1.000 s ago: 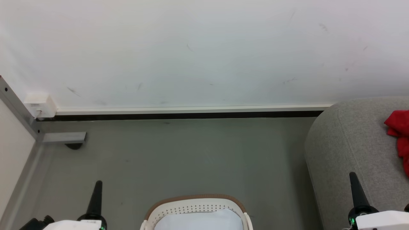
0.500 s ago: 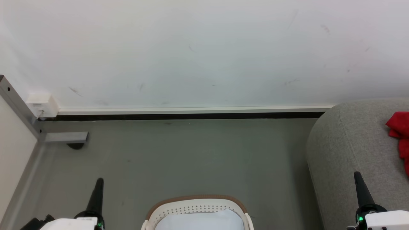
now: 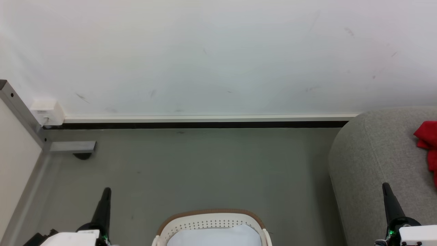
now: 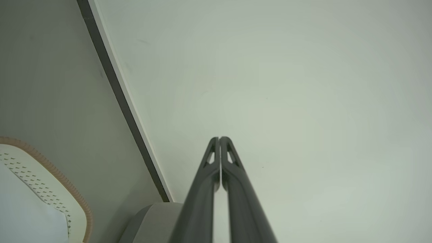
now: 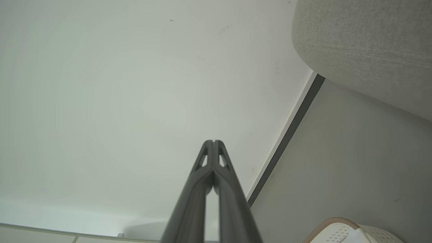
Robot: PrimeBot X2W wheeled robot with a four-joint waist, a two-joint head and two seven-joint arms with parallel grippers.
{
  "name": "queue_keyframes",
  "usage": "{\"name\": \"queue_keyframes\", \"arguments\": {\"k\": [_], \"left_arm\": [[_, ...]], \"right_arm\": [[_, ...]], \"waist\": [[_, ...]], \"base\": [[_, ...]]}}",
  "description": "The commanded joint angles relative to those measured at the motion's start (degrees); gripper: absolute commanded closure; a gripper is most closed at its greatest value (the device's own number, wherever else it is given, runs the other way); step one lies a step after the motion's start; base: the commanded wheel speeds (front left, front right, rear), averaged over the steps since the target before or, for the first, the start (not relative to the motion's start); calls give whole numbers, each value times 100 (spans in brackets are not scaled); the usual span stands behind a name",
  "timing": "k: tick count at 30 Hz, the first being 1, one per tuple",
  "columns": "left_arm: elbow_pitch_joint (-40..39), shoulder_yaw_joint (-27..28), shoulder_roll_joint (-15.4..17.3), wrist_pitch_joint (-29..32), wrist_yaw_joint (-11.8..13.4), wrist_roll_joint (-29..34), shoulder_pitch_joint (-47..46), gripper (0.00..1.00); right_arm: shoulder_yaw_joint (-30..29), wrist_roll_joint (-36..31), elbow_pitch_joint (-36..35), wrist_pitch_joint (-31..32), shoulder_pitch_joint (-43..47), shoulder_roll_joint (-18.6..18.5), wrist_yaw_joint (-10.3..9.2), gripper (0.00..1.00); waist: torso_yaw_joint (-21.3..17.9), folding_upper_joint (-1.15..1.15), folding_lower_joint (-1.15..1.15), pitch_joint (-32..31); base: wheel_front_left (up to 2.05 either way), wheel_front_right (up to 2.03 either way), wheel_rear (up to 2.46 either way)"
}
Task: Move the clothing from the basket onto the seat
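Right, I'm looking down from the head cam: the basket (image 3: 211, 212) is sitting on the grey floor (image 3: 205, 164) at bottom centre, cut off by the frame edge. I'm seeing a pale bluish-white surface (image 3: 211, 236) inside it and can't tell what it is. The seat (image 3: 372, 153) is standing to the robot's right, apart from the basket, with its far corner close to the white wall (image 3: 218, 51). The clothing (image 3: 426, 136) is lying on top of the seat as a crumpled red heap, running off the frame's right edge. The left gripper (image 3: 106, 190) is hanging over the floor left of the basket. The right gripper (image 3: 386, 186) is showing against the seat's near side, and the wrist cam is showing it clear of the seat. Both wrist cams are showing jaws pressed together tip to tip, pinching nothing, pointing at the wall. A dark baseboard strip (image 3: 205, 124) is running along the wall's foot. A metal post (image 3: 20, 112) with a small white box (image 3: 46, 111) is standing at far left.
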Motion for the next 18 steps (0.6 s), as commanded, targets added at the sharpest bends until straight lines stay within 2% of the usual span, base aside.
{"name": "queue_keyframes", "arguments": {"k": [1, 18], "left_arm": [[-11, 22, 50, 44, -32, -106, -88, 100], [19, 37, 52, 223, -53, -747, -144, 100]], "right_arm": [[-46, 100, -50, 23, -60, -32, -10, 100], [-215, 732, -71, 228, -62, -11, -11, 100]], "waist": [[3, 0, 0, -1], [45, 0, 0, -24]], "base": [[0, 0, 0], [0, 0, 0]]}}
